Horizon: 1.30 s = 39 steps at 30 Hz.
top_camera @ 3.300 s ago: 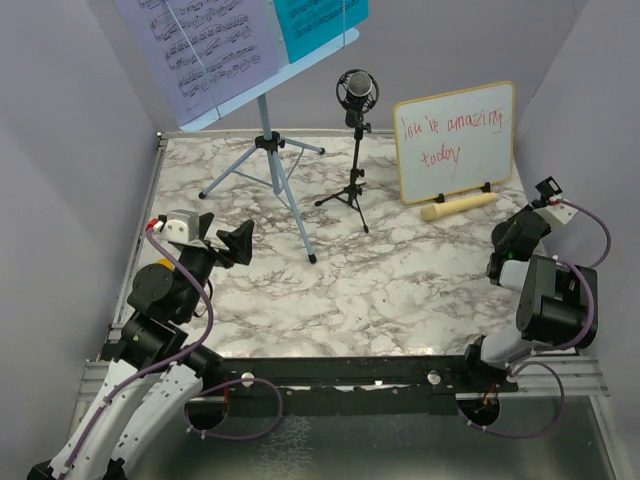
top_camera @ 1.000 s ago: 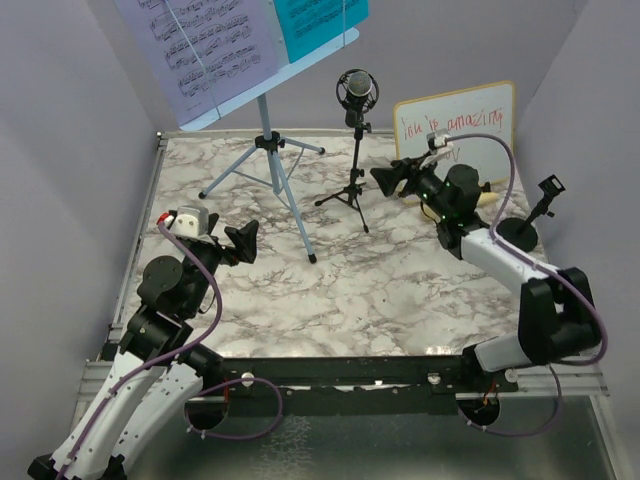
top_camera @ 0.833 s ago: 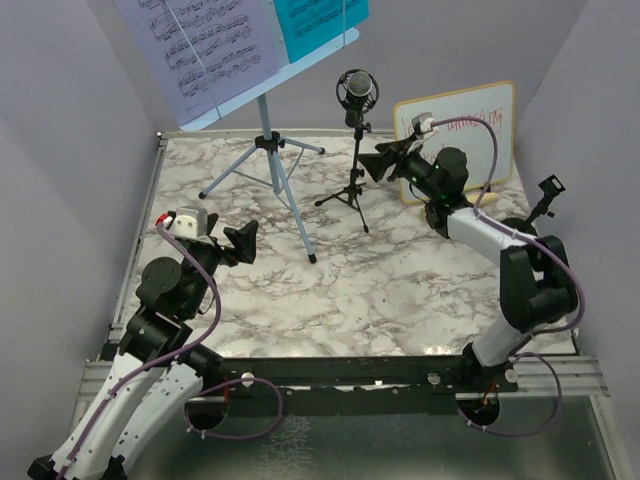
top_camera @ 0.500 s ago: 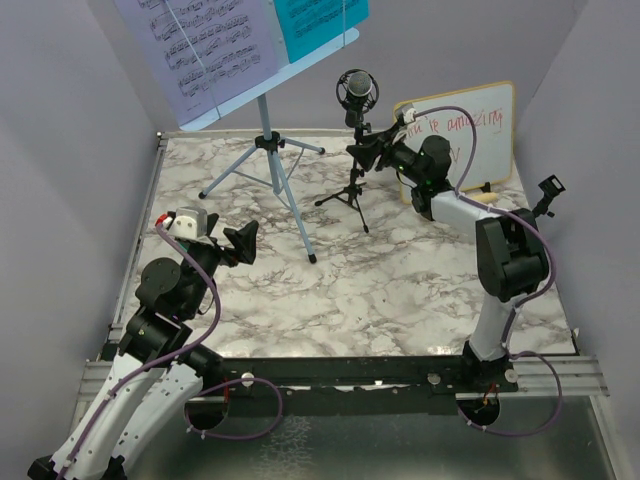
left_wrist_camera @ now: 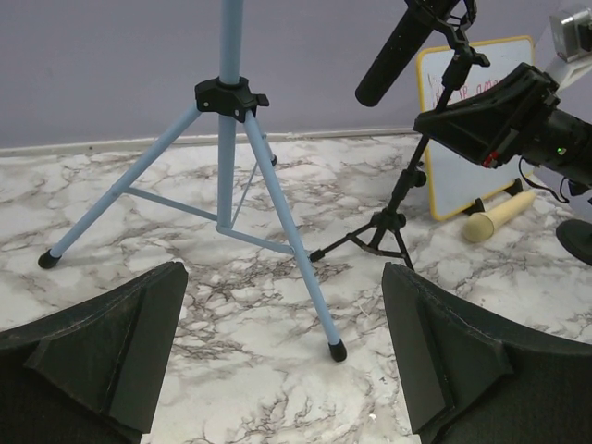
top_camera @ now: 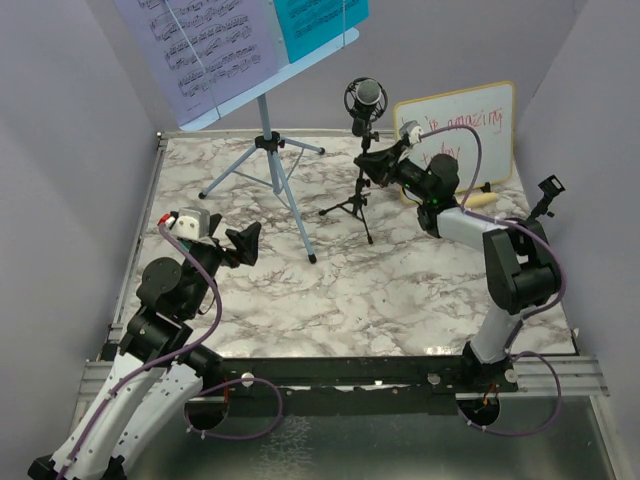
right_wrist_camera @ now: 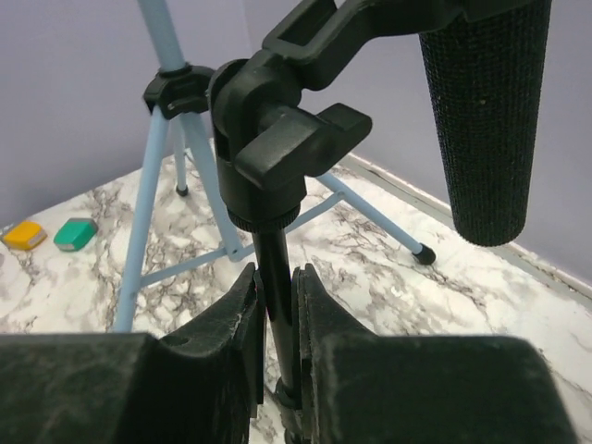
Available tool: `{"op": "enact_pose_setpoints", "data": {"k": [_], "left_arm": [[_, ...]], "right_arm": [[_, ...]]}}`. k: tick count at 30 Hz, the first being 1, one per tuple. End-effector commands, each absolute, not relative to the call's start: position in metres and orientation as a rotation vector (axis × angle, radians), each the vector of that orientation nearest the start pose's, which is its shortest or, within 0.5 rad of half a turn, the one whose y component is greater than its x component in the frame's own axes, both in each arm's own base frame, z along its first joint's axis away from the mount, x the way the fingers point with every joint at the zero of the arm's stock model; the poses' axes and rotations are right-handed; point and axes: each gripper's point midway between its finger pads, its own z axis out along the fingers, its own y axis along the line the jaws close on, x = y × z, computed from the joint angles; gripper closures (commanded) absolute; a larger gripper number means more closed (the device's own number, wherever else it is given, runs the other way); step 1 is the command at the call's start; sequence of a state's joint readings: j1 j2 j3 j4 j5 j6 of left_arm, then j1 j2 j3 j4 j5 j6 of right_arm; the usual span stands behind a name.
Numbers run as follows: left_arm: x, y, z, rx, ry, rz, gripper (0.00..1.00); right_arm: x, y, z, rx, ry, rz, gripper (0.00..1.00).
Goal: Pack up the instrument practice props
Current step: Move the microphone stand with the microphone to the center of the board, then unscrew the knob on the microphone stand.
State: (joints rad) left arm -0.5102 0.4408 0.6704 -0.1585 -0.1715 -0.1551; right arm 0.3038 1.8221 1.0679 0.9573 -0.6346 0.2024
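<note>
Showing the right gripper (right_wrist_camera: 276, 319) clamped on the thin pole of the black studio microphone (top_camera: 367, 96), just beneath the swivel knob, with its fingers (right_wrist_camera: 231, 319) pressing the pole from both sides. The microphone stands on its small tripod toward the back of the marble table (top_camera: 400, 300), between the light-blue music rack (top_camera: 271, 150) and the whiteboard (top_camera: 470, 120). From these views it cannot be told whether the tripod feet are on the table or just off it.

The left gripper (top_camera: 240, 243) hovers near the front left, jaws spread wide and holding nothing. The printed music sheet (top_camera: 200, 45) and cyan sheet (top_camera: 320, 20) lie on the rack's desk. The cream tapered rod (left_wrist_camera: 499, 215) lies at the foot of the whiteboard.

Handling, as a judgement: the stand looks light but top-heavy, since the microphone body hangs off to one side above the knob. The pole is stiff, smooth and narrow, so it may rotate or slide in the grip (a hold close under the knob, as here, gives a stop against slipping). The spread legs are the likely snag, being near a leg of the music rack. The rack itself is best taken at its central column, near the black hub (left_wrist_camera: 228, 95).
</note>
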Motion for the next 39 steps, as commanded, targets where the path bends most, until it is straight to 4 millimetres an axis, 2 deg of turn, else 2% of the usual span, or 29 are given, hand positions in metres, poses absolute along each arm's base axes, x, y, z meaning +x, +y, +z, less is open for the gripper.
{"op": "enact_pose_setpoints", "data": {"k": [1,3,9,14,18,21,25,27,30,33,39], "left_arm": [[0.235,-0.114,0.316,0.176,1.493,-0.437,0.06],[0.237,-0.115,0.314,0.180,1.502,-0.439,0.06],[0.238,-0.122,0.311,0.206,1.513,-0.462,0.06],[0.228,-0.152,0.313,0.335,1.480,-0.609,0.06],[0.230,-0.170,0.311,0.374,1.492,-0.696,0.06],[0.238,-0.186,0.306,0.382,1.532,-0.762,0.06],[0.255,-0.205,0.290,0.388,1.638,-0.817,0.06],[0.261,-0.217,0.284,0.397,1.677,-0.860,0.06],[0.268,-0.231,0.283,0.404,1.698,-0.897,0.08],[0.275,-0.239,0.291,0.403,1.680,-0.906,0.08],[0.279,-0.263,0.303,0.467,1.615,-0.921,0.09]], "right_arm": [[0.430,0.259,0.268,-0.608,1.269,0.821,1.00],[0.417,0.257,0.273,-0.580,1.261,0.784,1.00],[0.371,0.254,0.273,-0.502,1.234,0.730,1.00],[0.343,0.249,0.272,-0.410,1.220,0.722,0.99],[0.327,0.252,0.266,-0.376,1.244,0.716,1.00],[0.321,0.253,0.260,-0.353,1.267,0.735,0.98],[0.318,0.250,0.254,-0.324,1.292,0.740,0.86],[0.319,0.250,0.254,-0.324,1.303,0.733,0.84],[0.319,0.249,0.255,-0.341,1.298,0.715,0.92],[0.319,0.246,0.256,-0.359,1.304,0.685,0.99],[0.318,0.247,0.254,-0.391,1.318,0.639,1.00]]}}
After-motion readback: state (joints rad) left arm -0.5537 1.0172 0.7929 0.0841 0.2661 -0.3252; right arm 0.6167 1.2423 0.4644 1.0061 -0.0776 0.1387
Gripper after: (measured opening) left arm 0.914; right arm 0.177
